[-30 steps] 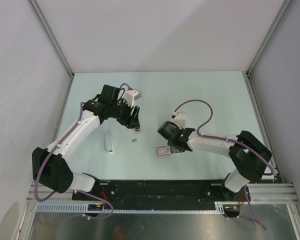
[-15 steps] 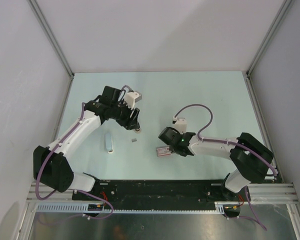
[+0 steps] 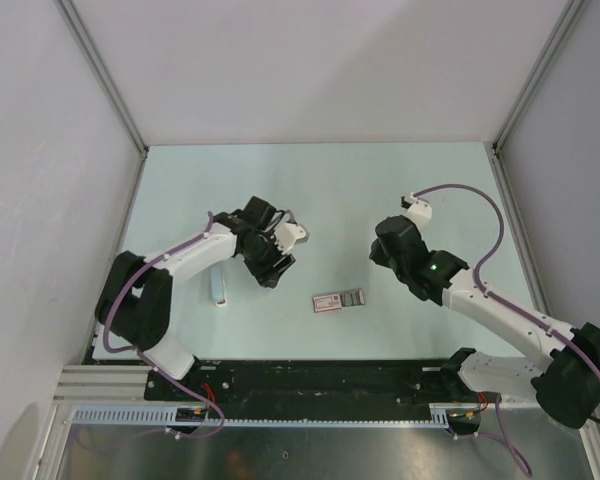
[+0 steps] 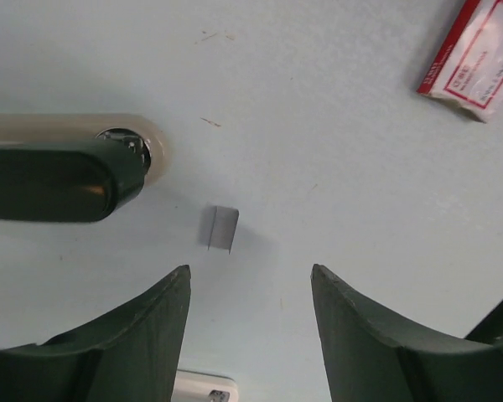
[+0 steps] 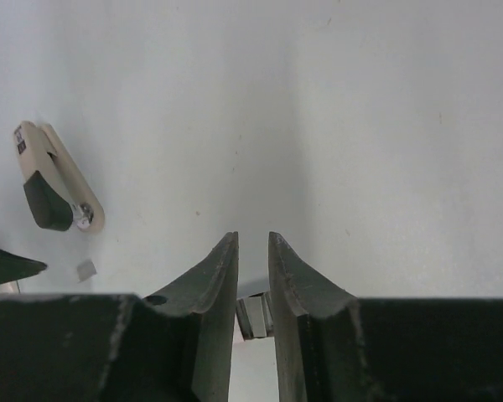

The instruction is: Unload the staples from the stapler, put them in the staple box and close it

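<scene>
The staple box, pink-red with a pale label and a grey metal end, lies flat on the table between the arms; its label end shows top right in the left wrist view [image 4: 478, 54]. One small grey strip of staples [image 4: 220, 228] lies on the table just ahead of my left gripper [image 4: 250, 270], which hangs open over it [image 3: 271, 264]. The strip also shows in the right wrist view [image 5: 85, 268]. My right gripper [image 3: 383, 256] is up and to the right of the staple box, off it, jaws a narrow gap apart [image 5: 251, 236]. A grey metal piece shows deep in that gap; I cannot tell whether it is touched.
A cream and dark-green stapler lies left of the staple strip, close to the left finger [image 4: 67, 142], and shows far left in the right wrist view [image 5: 54, 180]. White walls enclose the table on three sides.
The right gripper has left the staple box and pulled back up and to the right. The left gripper has swung down over the staple strip. The staple box stays put, its grey end now uncovered.
</scene>
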### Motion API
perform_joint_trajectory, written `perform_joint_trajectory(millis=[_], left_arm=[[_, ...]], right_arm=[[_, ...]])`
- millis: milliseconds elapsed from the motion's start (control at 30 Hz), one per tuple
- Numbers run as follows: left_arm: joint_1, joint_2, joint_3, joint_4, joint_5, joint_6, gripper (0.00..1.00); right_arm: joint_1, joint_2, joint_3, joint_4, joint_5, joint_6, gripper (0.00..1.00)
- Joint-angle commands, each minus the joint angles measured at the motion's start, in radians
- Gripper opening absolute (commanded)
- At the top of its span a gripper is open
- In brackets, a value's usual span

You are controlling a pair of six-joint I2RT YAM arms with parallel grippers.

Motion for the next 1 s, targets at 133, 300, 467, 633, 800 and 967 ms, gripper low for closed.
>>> perform_joint_trajectory(millis=[133,300,467,633,800,967], left_arm=[[-0.040,0.097,0.018,0.069,-0.072,0.120,0.64],[-0.054,0.142,0.022,0.091,-0.106,0.143,0.61],[-0.057,0.178,0.025,0.111,-0.122,0.156,0.56],[-0.058,0.198,0.022,0.120,-0.119,0.167,0.50],[-0.061,0.200,0.022,0.125,-0.111,0.166,0.44],[-0.063,0.195,0.006,0.125,-0.114,0.171,0.37]], right_arm=[[-0.025,-0.040,-0.008,-0.037,-0.007,-0.049,0.25],[-0.027,-0.047,-0.013,-0.023,-0.015,-0.062,0.24],[-0.036,-0.048,-0.013,-0.019,-0.028,-0.069,0.23],[-0.042,-0.051,-0.012,-0.020,-0.041,-0.073,0.22],[-0.045,-0.049,-0.013,-0.016,-0.049,-0.072,0.20],[-0.044,-0.047,-0.013,-0.012,-0.058,-0.070,0.19]])
